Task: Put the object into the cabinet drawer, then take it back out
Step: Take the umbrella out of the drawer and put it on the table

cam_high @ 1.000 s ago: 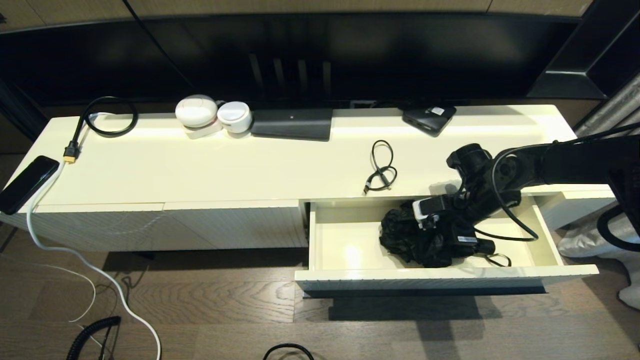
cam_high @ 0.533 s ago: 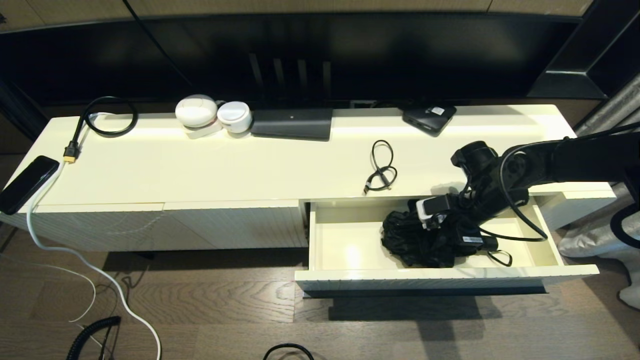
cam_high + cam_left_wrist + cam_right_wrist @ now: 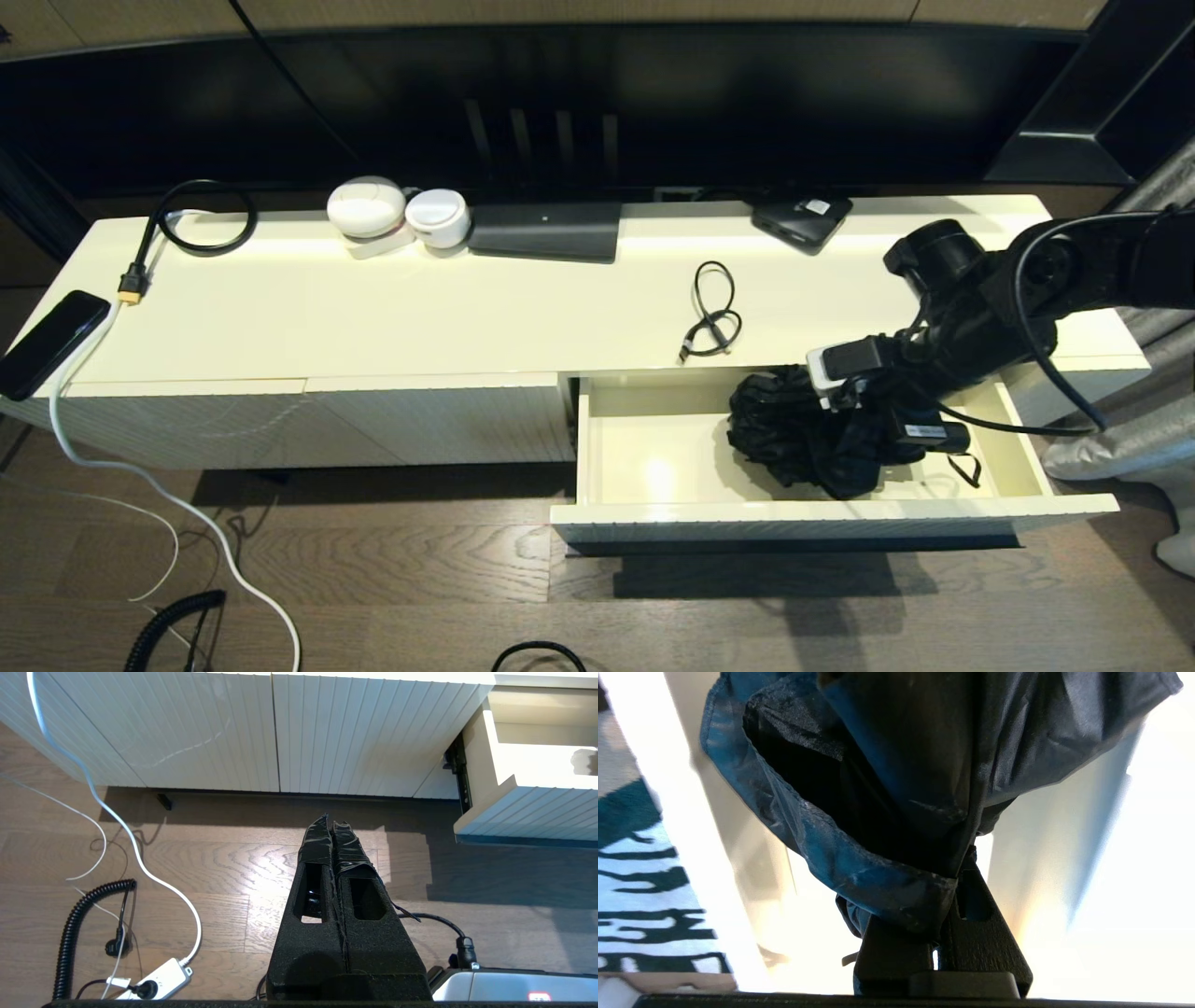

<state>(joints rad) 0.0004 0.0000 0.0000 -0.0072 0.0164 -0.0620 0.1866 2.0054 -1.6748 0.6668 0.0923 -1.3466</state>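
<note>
Right gripper (image 3: 945, 877): black foam-faced fingers clamped on a fold of the object (image 3: 794, 439), a crumpled dark bundle of thin, glossy fabric | object held over the open cabinet drawer (image 3: 653, 509), smooth cream interior, ribbed front | left gripper (image 3: 332, 828): tape-wrapped fingers pressed together, parked above wood-grain floor | no legible writing.

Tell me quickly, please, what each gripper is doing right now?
Left gripper: closed, empty, high over the floor.
Right gripper: closed on the folded black umbrella over the open cabinet drawer.
</note>
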